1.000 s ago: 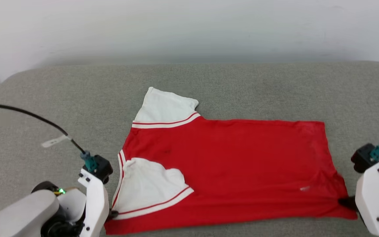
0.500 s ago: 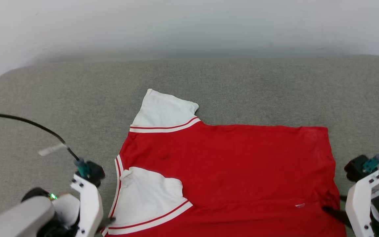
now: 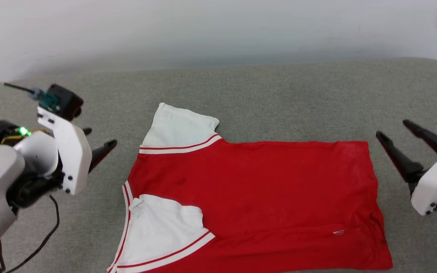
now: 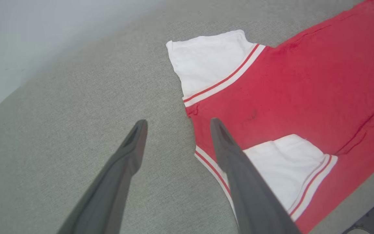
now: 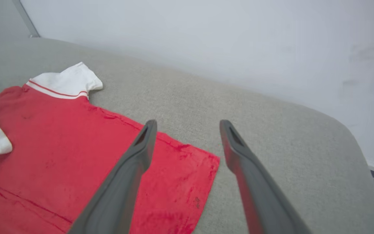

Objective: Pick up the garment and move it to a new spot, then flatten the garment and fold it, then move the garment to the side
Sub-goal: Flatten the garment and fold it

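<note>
The garment (image 3: 264, 189) lies flat on the grey cushion (image 3: 279, 98), one sleeve (image 3: 161, 227) folded onto its red body, left gripper (image 3: 100, 137) and right gripper (image 3: 393, 127) both spread wide, empty, beside its ends

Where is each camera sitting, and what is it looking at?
Head view: on the robot's head, looks forward and down at the red shirt spread on the grey cushion; left gripper and right gripper show at the sides.
Left wrist view: on the left wrist, looks along its two dark fingers at the shirt's neck end.
Right wrist view: on the right wrist, looks along its fingers over the shirt's hem toward the wall.
Shared: both wrist views show the same spread white sleeve.
</note>
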### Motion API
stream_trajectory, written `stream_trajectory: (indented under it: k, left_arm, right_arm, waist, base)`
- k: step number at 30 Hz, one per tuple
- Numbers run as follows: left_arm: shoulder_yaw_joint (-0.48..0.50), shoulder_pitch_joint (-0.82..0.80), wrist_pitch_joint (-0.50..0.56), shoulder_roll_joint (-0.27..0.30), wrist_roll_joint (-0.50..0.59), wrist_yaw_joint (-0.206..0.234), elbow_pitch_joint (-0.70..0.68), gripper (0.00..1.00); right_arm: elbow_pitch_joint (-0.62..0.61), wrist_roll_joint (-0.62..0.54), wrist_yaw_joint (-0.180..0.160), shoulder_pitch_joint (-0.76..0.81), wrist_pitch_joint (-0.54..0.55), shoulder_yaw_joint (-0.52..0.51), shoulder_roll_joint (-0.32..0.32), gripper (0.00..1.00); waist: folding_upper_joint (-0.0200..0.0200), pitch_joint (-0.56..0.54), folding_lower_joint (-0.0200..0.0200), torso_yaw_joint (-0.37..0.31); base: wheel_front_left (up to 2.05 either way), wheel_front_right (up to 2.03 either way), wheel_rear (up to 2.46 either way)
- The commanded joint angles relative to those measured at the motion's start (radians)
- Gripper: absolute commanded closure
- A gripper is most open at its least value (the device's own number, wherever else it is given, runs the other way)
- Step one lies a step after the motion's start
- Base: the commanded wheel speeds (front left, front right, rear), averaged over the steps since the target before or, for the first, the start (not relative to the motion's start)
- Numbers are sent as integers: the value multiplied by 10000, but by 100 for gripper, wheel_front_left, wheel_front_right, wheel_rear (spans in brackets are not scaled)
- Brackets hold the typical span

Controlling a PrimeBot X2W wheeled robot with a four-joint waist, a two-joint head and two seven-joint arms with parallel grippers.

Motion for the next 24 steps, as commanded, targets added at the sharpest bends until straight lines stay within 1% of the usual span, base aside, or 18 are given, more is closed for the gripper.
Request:
stream_trajectory:
  k: [1, 5, 7, 10, 13, 14, 15, 16, 17, 18, 20, 24]
  left_arm:
    - [132, -372, 48, -109, 72, 48, 83, 0]
    - [406, -1252, 405, -279, 16, 43, 408, 0]
    - [560, -1674, 738, -434, -176, 55, 569, 0]
    - [746, -2442, 1243, -516, -244, 102, 806, 0]
    - [897, -3108, 1807, -715, -469, 106, 1197, 0]
    - [954, -3335, 2090, -742, -600, 89, 1327, 0]
    - [954, -3335, 2090, -742, -600, 89, 1327, 0]
    - [1108, -3827, 2593, -791, -846, 112, 1589, 0]
    - [1139, -4031, 2851, -798, -916, 142, 1729, 0]
    - [1139, -4031, 2851, -798, -916, 142, 1729, 0]
    - [1095, -4359, 3374, -837, -989, 179, 1965, 0]
    - [1028, -4931, 4189, -1008, -1097, 249, 2341, 0]
  right_arm:
    - [-208, -363, -6, 287, -296, -527, 276, 0]
    - [-1083, -1448, -6, 927, -1076, -2285, 1291, 0]
    - [-1652, -2094, -6, 1365, -1262, -2971, 1840, 0]
    - [-2686, -2819, -6, 1980, -1299, -3798, 2739, 0]
    - [-3602, -3356, -6, 2499, -1142, -4267, 3543, 0]
    - [-3856, -3468, -6, 2575, -1061, -4339, 3715, 0]
    - [-3856, -3468, -6, 2575, -1061, -4339, 3715, 0]
    - [-4243, -3678, -6, 2682, -934, -4394, 4014, 0]
    - [-4405, -3745, -6, 2699, -879, -4375, 4118, 0]
    - [-4405, -3745, -6, 2699, -879, -4375, 4118, 0]
    - [-4632, -3860, -6, 2616, -795, -4340, 4259, 0]
    - [-4836, -3890, -6, 2319, -621, -4209, 4258, 0]
  waist:
    - [0, 288, 0, -171]
    - [0, 972, 0, -428]
    - [0, 1369, 0, -546]
    - [0, 2020, 0, -703]
    - [0, 2619, 0, -837]
    - [0, 2821, 0, -905]
    - [0, 2821, 0, -905]
    - [0, 3186, 0, -1034]
    - [0, 3359, 0, -1095]
    - [0, 3359, 0, -1095]
    - [0, 3669, 0, -1207]
    - [0, 4197, 0, -1396]
  base:
    - [0, 0, 0]
    - [0, 0, 0]
    - [0, 0, 0]
    - [0, 0, 0]
    - [0, 0, 0]
    - [0, 0, 0]
    - [0, 0, 0]
    - [0, 0, 0]
    - [0, 0, 0]
    - [0, 0, 0]
    - [0, 0, 0]
    - [0, 0, 0]
